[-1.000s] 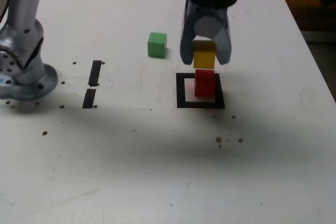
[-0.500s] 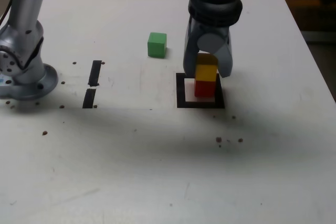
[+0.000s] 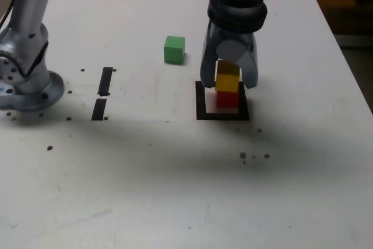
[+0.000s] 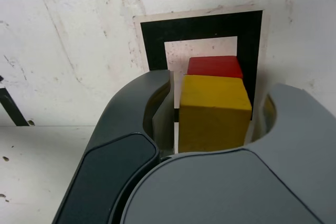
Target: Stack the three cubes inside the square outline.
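The yellow cube (image 3: 227, 82) (image 4: 212, 111) rests on top of the red cube (image 3: 228, 100) (image 4: 214, 65), both inside the square outline (image 3: 201, 101) (image 4: 152, 45) of black tape. My gripper (image 3: 228, 84) (image 4: 220, 94) hangs straight over this pair, open, its fingers on either side of the yellow cube. The wrist view shows a narrow gap between each finger and the cube. The green cube (image 3: 173, 49) sits alone on the table, to the exterior view's left of the outline and further back.
The arm's base (image 3: 23, 83) stands at the exterior view's left edge. Two short black strips (image 3: 102, 93) lie between the base and the outline. The table's edge (image 3: 349, 62) runs down the exterior view's right. Dark specks dot the white tabletop.
The gripper came down with the yellow cube and set it on the red cube. Its jaws have since spread away from the yellow cube's sides.
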Available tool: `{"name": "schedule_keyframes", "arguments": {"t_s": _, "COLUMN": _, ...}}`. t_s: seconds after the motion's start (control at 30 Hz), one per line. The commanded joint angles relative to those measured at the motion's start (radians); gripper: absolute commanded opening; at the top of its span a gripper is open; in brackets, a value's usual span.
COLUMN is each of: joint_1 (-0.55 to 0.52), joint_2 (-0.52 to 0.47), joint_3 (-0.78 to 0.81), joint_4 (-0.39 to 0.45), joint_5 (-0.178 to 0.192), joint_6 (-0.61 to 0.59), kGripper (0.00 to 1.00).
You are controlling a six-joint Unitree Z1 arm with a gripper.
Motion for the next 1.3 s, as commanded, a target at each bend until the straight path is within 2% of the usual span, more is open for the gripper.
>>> {"name": "schedule_keyframes", "arguments": {"t_s": 0.0, "joint_1": 0.001, "joint_2": -0.02, "joint_3": 0.002, "joint_4": 0.011, "joint_5": -0.002, "joint_6": 0.0, "kGripper": 0.88}}
{"name": "schedule_keyframes", "arguments": {"t_s": 0.13, "joint_1": 0.001, "joint_2": -0.077, "joint_3": -0.004, "joint_4": 0.033, "joint_5": 0.004, "joint_6": 0.0, "kGripper": 0.9}}
{"name": "schedule_keyframes", "arguments": {"t_s": 0.27, "joint_1": 0.026, "joint_2": -0.206, "joint_3": 0.023, "joint_4": 0.111, "joint_5": 0.054, "joint_6": 0.005, "kGripper": 0.91}}
{"name": "schedule_keyframes", "arguments": {"t_s": 0.37, "joint_1": 0.109, "joint_2": -0.308, "joint_3": 0.117, "joint_4": 0.147, "joint_5": 0.105, "joint_6": 0.045, "kGripper": 0.91}}
{"name": "schedule_keyframes", "arguments": {"t_s": 0.47, "joint_1": 0.228, "joint_2": -0.374, "joint_3": 0.232, "joint_4": 0.113, "joint_5": 0.159, "joint_6": 0.129, "kGripper": 0.91}}
{"name": "schedule_keyframes", "arguments": {"t_s": 0.6, "joint_1": 0.35, "joint_2": -0.374, "joint_3": 0.331, "joint_4": 0.01, "joint_5": 0.206, "joint_6": 0.246, "kGripper": 0.9}}
{"name": "schedule_keyframes", "arguments": {"t_s": 0.7, "joint_1": 0.386, "joint_2": -0.328, "joint_3": 0.372, "joint_4": -0.063, "joint_5": 0.207, "joint_6": 0.291, "kGripper": 0.9}}
{"name": "schedule_keyframes", "arguments": {"t_s": 0.93, "joint_1": 0.393, "joint_2": -0.191, "joint_3": 0.432, "joint_4": -0.219, "joint_5": 0.168, "joint_6": 0.302, "kGripper": 0.9}}
{"name": "schedule_keyframes", "arguments": {"t_s": 1.07, "joint_1": 0.393, "joint_2": -0.166, "joint_3": 0.45, "joint_4": -0.262, "joint_5": 0.158, "joint_6": 0.302, "kGripper": 0.89}}
{"name": "schedule_keyframes", "arguments": {"t_s": 1.17, "joint_1": 0.393, "joint_2": -0.148, "joint_3": 0.456, "joint_4": -0.264, "joint_5": 0.155, "joint_6": 0.303, "kGripper": 0.82}}
{"name": "schedule_keyframes", "arguments": {"t_s": 1.27, "joint_1": 0.393, "joint_2": -0.126, "joint_3": 0.459, "joint_4": -0.266, "joint_5": 0.151, "joint_6": 0.305, "kGripper": 0.67}}
